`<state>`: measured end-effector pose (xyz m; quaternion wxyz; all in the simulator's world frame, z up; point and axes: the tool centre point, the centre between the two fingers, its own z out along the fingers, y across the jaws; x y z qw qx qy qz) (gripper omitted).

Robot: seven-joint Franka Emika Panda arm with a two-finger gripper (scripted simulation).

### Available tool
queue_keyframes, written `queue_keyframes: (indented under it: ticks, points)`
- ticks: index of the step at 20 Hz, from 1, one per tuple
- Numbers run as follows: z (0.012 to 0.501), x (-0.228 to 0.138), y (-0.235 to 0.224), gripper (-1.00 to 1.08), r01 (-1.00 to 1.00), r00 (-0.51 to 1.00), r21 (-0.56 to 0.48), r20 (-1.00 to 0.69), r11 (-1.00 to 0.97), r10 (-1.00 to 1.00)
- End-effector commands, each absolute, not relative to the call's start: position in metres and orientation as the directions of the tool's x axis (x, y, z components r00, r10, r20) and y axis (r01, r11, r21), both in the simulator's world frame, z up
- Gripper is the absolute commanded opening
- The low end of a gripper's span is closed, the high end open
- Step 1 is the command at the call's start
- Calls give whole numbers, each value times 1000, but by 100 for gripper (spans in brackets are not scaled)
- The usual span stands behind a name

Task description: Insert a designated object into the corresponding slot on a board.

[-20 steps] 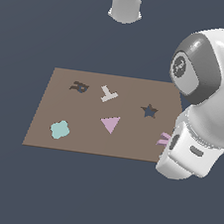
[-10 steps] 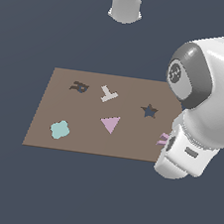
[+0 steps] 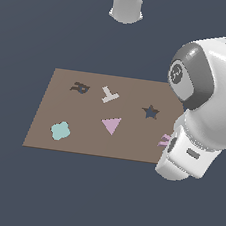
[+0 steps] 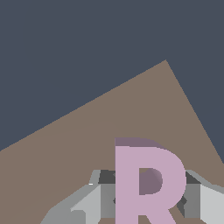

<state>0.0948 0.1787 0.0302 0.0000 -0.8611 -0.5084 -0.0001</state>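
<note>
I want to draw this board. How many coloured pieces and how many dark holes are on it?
Pink pieces: 2, the R and the triangle
White pieces: 1, the T
Teal pieces: 1, the blob
Dark holes: 2, the R hole and the star hole
Total: 6, all on the board

The exterior view looks down at a slant from some way off, taking in the whole brown board [image 3: 82, 131], with the arm's bulk close to the lens on the exterior view's right. The wrist view sits very near the board [image 4: 109, 127], facing along the gripper [image 4: 146, 201]. Both views share the board's corner with the pink R [image 3: 164, 140] [image 4: 146, 183].
</note>
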Motion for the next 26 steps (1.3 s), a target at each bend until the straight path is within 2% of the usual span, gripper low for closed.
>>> queue_keyframes:
  ticks: [1, 15, 26]
  points:
    - [30, 94, 177, -100, 876, 482, 0, 0, -482, 876]
    - [31, 67, 140, -100, 888, 460, -1, 0, -460, 888]
    - [34, 13, 55, -100, 912, 410, -2, -1, -410, 912]
